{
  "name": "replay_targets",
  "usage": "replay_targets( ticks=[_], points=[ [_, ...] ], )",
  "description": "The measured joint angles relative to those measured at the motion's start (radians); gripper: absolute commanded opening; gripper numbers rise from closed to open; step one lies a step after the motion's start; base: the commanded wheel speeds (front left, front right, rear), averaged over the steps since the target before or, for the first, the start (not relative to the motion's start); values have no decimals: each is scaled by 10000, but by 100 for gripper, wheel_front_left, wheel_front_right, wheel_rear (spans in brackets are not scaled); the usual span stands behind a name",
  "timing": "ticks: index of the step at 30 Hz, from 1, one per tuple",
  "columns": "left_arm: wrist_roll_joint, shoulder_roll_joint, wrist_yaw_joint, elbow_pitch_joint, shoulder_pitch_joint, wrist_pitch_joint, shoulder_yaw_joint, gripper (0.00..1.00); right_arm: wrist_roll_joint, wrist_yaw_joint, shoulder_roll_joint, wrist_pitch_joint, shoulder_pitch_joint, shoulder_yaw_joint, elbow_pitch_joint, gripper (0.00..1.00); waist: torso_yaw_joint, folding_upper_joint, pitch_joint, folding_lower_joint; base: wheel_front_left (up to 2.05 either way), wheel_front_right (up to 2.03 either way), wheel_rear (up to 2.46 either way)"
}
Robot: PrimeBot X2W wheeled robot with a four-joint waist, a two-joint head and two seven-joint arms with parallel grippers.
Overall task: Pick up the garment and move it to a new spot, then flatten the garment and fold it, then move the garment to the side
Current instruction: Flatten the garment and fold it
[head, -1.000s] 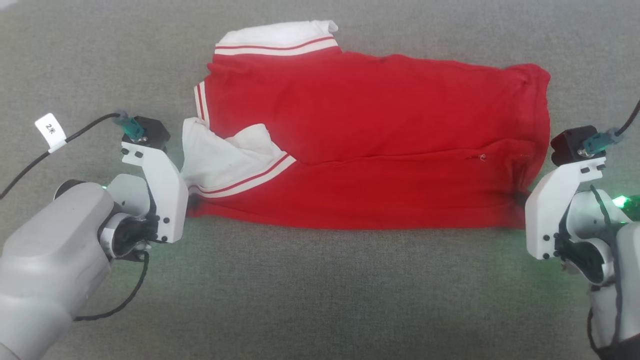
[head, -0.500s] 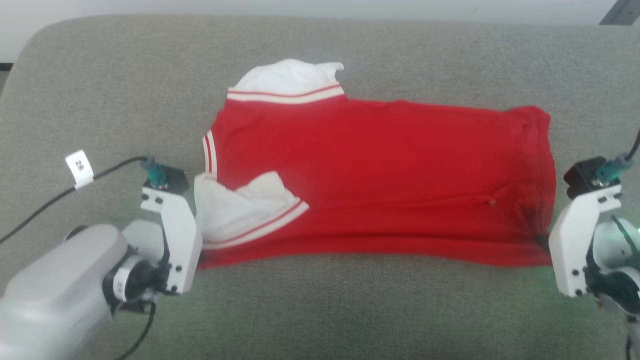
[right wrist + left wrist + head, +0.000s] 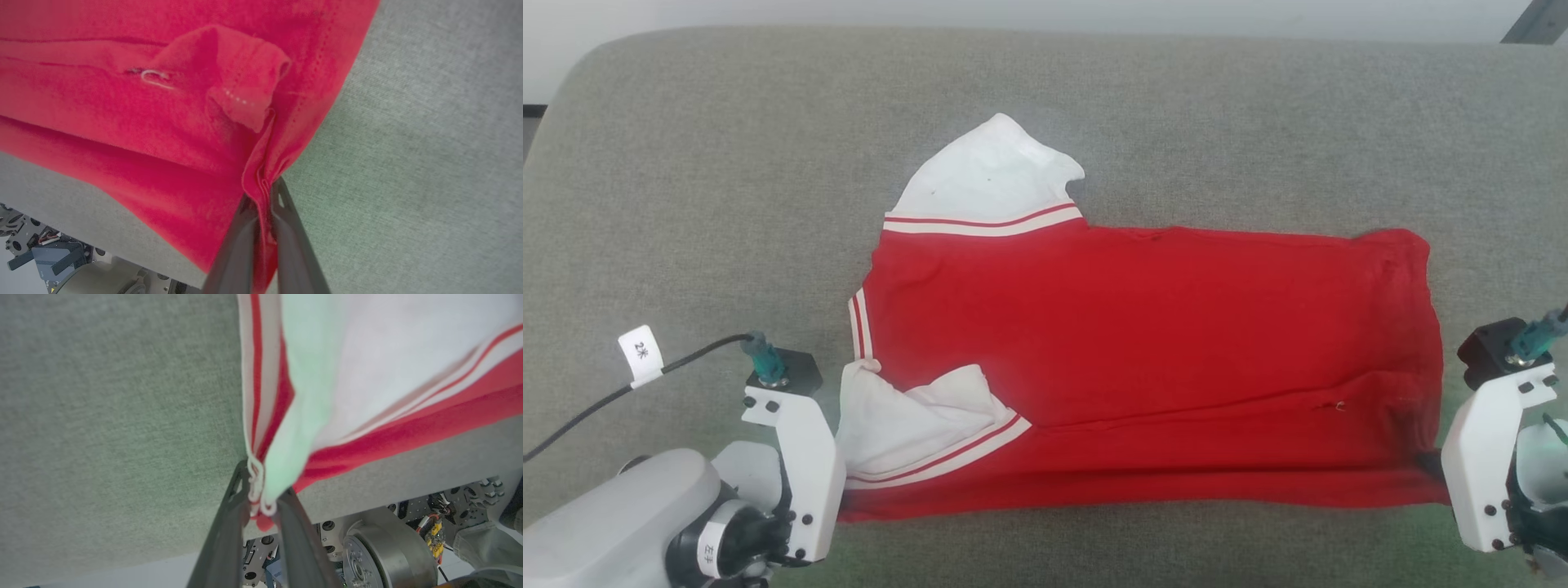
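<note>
Left gripper (image 3: pixel 261 498): the 2 dark fingers are clamped on a bunched corner of the garment (image 3: pixel 1143 343), where white cloth, red-and-white striped trim (image 3: pixel 255 375) and a red hem gather into the nip. Right gripper (image 3: pixel 265 196): the 2 fingers are pressed together on a pleated fold of plain red fabric at the opposite near corner, with a small turned-over flap (image 3: pixel 245 85) just above the grip. In the head view each white gripper housing sits at 1 end of the garment's near edge, the left at the lower left and the right at the lower right, and that edge runs taut and nearly straight between them. The garment lies spread on the grey upholstered surface (image 3: pixel 1094 106), long axis left to right, close to the surface's front edge. Its body is red; 1 white panel (image 3: pixel 988 175) with striped trim projects from the far left side, and another white panel (image 3: pixel 915 429) lies crumpled near the left gripper. A black cable with a white tag (image 3: pixel 641 355) leads to the left wrist. Parts of the robot's base (image 3: pixel 367 555) appear below the cushion edge in both wrist views.
</note>
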Motion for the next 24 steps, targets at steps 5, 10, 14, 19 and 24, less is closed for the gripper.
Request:
replay_targets(
  ticks=[5, 10, 14, 19, 24],
  points=[
    [92, -174, 2, 236, 95, -295, -31, 70, -171, -2, 261, -272, 93, -12, 142, 18, -21, 0, 64, 0, 0, 0, 0],
    [107, -343, -59, 581, 17, -366, 29, 100, -301, -2, 453, -593, -60, 180, 420, 100, -105, 0, 54, 0, 0, 0, 0],
    [276, -100, 94, 374, -328, -171, 82, 100, -305, -2, 518, -834, -274, 171, 324, 100, -235, 0, -51, -1, 0, 0, 0],
    [709, 508, 359, -458, -1169, 326, 245, 100, -416, -4, 621, -1597, -616, 21, -67, 100, -544, 0, -180, 0, 0, 0, 0],
    [1244, 706, 113, -508, -2304, 155, 648, 100, -972, -4, 1034, -3308, -1279, 65, -322, 100, -1021, 0, -167, -1, 0, 0, 0]
  ],
)
